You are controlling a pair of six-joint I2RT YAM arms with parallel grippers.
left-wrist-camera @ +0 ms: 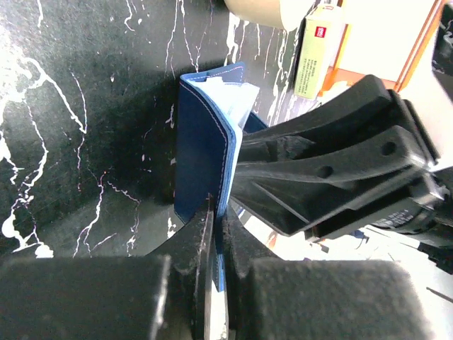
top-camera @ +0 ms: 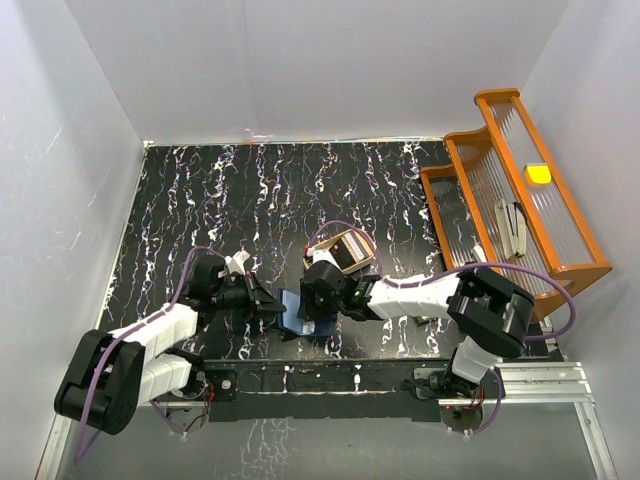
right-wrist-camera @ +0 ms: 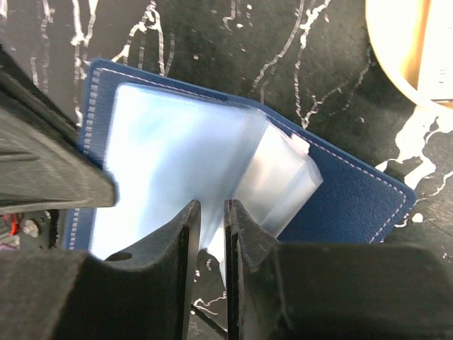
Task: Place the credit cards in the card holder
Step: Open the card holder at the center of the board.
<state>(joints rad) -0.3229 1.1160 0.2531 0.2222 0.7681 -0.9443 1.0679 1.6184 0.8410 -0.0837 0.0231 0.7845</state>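
While the left arm (top-camera: 160,335) is folded, running from its base at the near left corner out toward the middle of the table (top-camera: 200,200), the right arm (top-camera: 410,295) is folded too, its elbow raised near its own base and its forearm reaching leftward to the same spot. The two wrists meet close to the near edge, almost nose to nose.

Between them is the card holder (left-wrist-camera: 202,142), navy blue and standing on one edge, opened like a book. The left gripper (left-wrist-camera: 216,227) has the navy cover clamped from the left, its fingers (left-wrist-camera: 187,248) pressed tight on either side of the stitched edge. The right gripper (right-wrist-camera: 211,212) comes in from the opposite side with its wrist tipped downward. Its fingers (right-wrist-camera: 244,234) are drawn almost together, leaving only a thin slit, and a leaf of the clear sleeves (right-wrist-camera: 177,156) passes between them. The sleeves fan out pale blue against the cover.

I cannot tell whether any of the credit cards sits inside those sleeves.

Just beyond the grippers lies a tan tray (top-camera: 362,245), with a cream-yellow block (left-wrist-camera: 315,57) beside it in the left wrist view. An orange rack (top-camera: 560,230) stands at the right side, well apart.
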